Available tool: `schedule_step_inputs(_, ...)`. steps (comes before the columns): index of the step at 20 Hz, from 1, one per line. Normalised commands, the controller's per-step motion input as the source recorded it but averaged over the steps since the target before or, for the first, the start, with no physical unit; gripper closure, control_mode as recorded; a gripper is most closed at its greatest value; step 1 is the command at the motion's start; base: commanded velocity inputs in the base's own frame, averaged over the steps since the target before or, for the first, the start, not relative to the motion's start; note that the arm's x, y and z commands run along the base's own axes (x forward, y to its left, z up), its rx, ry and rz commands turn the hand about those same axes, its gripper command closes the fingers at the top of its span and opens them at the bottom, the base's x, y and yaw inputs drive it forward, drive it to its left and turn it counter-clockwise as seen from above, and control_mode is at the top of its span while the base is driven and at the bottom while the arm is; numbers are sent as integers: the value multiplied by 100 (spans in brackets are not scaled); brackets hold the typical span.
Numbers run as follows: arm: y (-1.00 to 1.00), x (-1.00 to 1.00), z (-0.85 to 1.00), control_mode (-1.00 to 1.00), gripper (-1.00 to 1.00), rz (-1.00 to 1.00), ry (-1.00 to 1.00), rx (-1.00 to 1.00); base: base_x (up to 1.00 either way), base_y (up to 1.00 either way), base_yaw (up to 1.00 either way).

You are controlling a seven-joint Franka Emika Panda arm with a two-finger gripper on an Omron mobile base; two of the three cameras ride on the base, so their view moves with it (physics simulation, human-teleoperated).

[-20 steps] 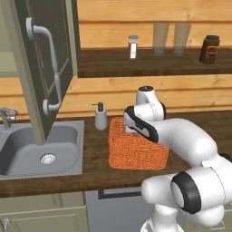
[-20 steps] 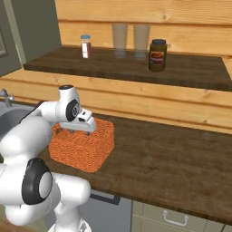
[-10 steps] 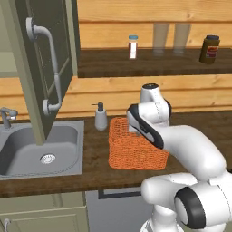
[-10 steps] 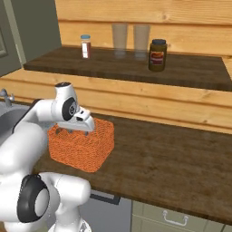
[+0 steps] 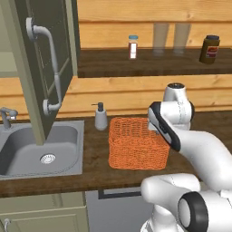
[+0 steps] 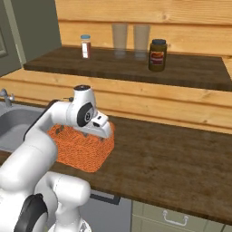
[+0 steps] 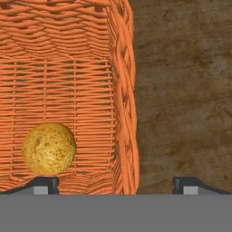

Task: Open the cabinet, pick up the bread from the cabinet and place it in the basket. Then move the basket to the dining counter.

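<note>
Now the bread (image 7: 49, 148) lies in the basket (image 7: 124, 90); the open, empty tool (image 7: 115, 183) straddles its side wall. Next: close on that wall, carry it off the counter (image 6: 181, 163).

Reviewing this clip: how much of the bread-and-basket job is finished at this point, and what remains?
Done: the cabinet door stands open and the bread lies inside the basket. In hand: the open gripper straddles the basket's wall, holding nothing. Left: gripping the basket and carrying it from the sink worktop to the dining counter.
</note>
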Motion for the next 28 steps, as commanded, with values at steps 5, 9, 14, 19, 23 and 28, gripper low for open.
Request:
schedule_step_inputs(5,-20,-25,-3,-100,-100,-3,1,4,0,0,0)
schedule_step_inputs(9,-1,-9,-9,-100,-100,0,1,5,0,0,0)
schedule_step_inputs(14,0,0,-2,-100,-100,5,-1,9,0,0,0)
schedule_step_inputs(19,0,15,-40,-100,-100,0,10,0,0,0,0)
schedule_step_inputs(23,2,35,-47,-100,-100,0,14,0,0,0,0)
schedule_step_inputs(28,1,26,-42,-100,-100,0,10,0,0,0,0)
